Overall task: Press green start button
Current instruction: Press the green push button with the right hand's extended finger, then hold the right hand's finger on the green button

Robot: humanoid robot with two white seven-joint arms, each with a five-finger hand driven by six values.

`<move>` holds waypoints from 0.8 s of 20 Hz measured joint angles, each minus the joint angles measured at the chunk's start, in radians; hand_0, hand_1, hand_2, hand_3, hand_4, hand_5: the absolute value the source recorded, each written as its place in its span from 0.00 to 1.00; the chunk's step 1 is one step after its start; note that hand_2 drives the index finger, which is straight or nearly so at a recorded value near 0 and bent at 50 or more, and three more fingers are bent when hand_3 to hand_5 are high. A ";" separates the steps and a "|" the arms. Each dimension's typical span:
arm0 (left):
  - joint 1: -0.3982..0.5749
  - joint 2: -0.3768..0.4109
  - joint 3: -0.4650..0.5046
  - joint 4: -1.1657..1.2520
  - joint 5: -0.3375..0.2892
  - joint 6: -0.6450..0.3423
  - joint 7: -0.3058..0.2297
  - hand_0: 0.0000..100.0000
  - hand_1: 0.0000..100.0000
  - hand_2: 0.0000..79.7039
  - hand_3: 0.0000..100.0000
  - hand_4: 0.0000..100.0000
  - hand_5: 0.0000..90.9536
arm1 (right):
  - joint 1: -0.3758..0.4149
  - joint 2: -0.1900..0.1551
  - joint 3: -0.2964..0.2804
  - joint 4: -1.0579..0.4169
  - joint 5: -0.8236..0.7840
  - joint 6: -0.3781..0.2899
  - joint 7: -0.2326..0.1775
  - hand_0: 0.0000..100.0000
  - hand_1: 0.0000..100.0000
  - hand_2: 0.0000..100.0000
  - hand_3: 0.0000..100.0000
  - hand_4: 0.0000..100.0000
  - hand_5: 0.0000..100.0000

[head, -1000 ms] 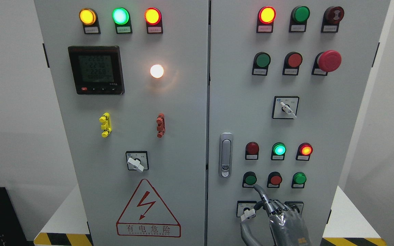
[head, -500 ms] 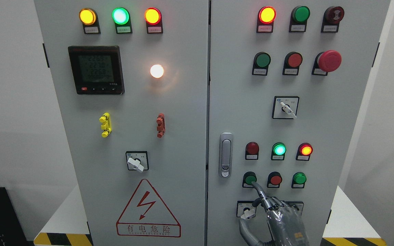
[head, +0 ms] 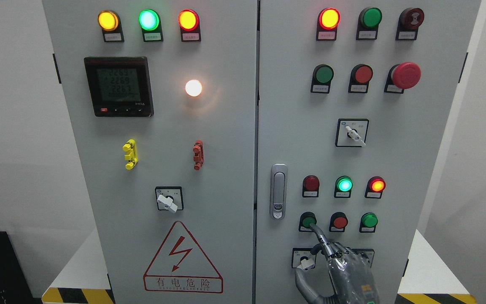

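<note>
The green button [head: 309, 221] is seen in the lower right part of the frame, leftmost in a row of three on the right door of the grey cabinet [head: 234, 126]. The right hand [head: 344, 270] is raised from the bottom edge, right of the middle. Its index finger [head: 319, 234] is stretched up and to the left, its tip touching the lower right edge of the green button. The other fingers are curled in, and nothing is gripped. The thumb is bent low and to the left, beside a white switch knob [head: 306, 264], which lies just below the fingertip. To the right of the green button a red button [head: 340, 221] and another green button [head: 369, 220] are found. Above them sit three lamps, the middle lamp [head: 344, 184] lit green. A door handle [head: 279, 191] is set to the left.
</note>
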 measured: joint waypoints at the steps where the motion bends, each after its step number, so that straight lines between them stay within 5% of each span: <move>1: 0.000 0.000 0.000 0.000 0.000 0.000 0.000 0.12 0.56 0.00 0.00 0.00 0.00 | -0.002 0.000 0.001 0.003 0.000 0.000 -0.001 0.49 0.32 0.00 0.52 0.56 0.50; 16: 0.000 0.000 0.000 0.000 0.000 0.000 0.000 0.12 0.56 0.00 0.00 0.00 0.00 | -0.011 0.001 0.010 0.019 -0.004 0.000 -0.001 0.50 0.32 0.00 0.52 0.56 0.50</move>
